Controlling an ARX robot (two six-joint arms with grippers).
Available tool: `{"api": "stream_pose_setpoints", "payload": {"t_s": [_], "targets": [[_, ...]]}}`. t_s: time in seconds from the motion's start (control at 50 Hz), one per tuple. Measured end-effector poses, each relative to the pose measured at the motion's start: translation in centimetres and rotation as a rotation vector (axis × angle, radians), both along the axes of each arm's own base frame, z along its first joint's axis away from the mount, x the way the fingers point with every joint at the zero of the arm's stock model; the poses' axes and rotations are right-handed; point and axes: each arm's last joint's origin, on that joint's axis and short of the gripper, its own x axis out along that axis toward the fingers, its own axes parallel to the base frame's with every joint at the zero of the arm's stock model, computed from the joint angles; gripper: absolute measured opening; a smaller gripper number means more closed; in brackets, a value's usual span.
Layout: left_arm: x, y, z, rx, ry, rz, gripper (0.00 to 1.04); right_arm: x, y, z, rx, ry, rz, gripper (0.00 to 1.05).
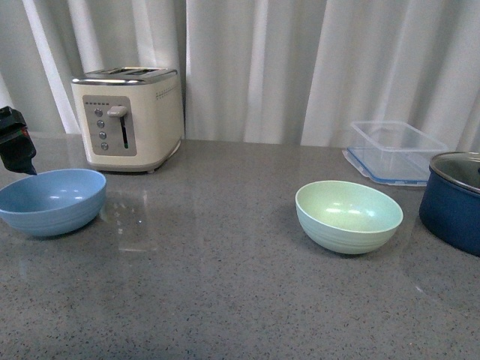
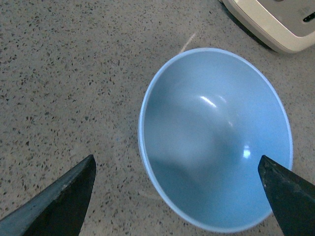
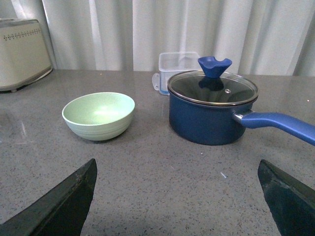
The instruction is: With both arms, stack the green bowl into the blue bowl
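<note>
The blue bowl (image 1: 51, 199) sits upright and empty at the left of the grey counter, in front of the toaster. The green bowl (image 1: 349, 215) sits upright and empty right of centre. My left gripper (image 2: 177, 196) is open above the blue bowl (image 2: 216, 137), its near rim between the wide-spread fingertips (image 2: 74, 189). Part of the left arm (image 1: 15, 142) shows at the left edge of the front view. My right gripper (image 3: 177, 196) is open and empty low over the counter, with the green bowl (image 3: 98, 115) well ahead of it. The right arm is outside the front view.
A cream toaster (image 1: 129, 116) stands behind the blue bowl. A dark navy pot with a glass lid (image 1: 457, 199) sits right of the green bowl, its handle (image 3: 278, 124) sticking out. A clear plastic container (image 1: 396, 150) stands behind it. White curtains hang at the back.
</note>
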Motion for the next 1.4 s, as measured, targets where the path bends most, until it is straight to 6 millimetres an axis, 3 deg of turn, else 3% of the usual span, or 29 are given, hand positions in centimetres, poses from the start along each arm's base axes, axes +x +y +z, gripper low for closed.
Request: {"api": "stream_pose_setpoints", "payload": {"t_s": [0.46,0.64,0.96,1.04,1.24,1.4], "targets": [[3.3,0.5,-2.6,-0.043,0.076,0.03,0.98,0.0,0.0,0.0,0.0,0.0,0.0,0.95],[4.1,0.4,-2.8,-0.043,0.092,0.031,0.72,0.0,0.0,0.0,0.0,0.0,0.0,0.95],[4.2,0.0,-2.6,-0.051,0.097,0.015,0.13,0.0,0.0,0.0,0.0,0.0,0.0,0.95],[4.2,0.0,-2.5,-0.057,0.093,0.014,0.03,0.0,0.0,0.0,0.0,0.0,0.0,0.95],[3.1,-2.0,-0.1,-0.077,0.033,-0.06,0.04,0.0,0.0,0.0,0.0,0.0,0.0,0.95],[2.3,-5.2,2.4,-0.074,-0.034,-0.145,0.04,0.0,0.0,0.0,0.0,0.0,0.0,0.95]]}}
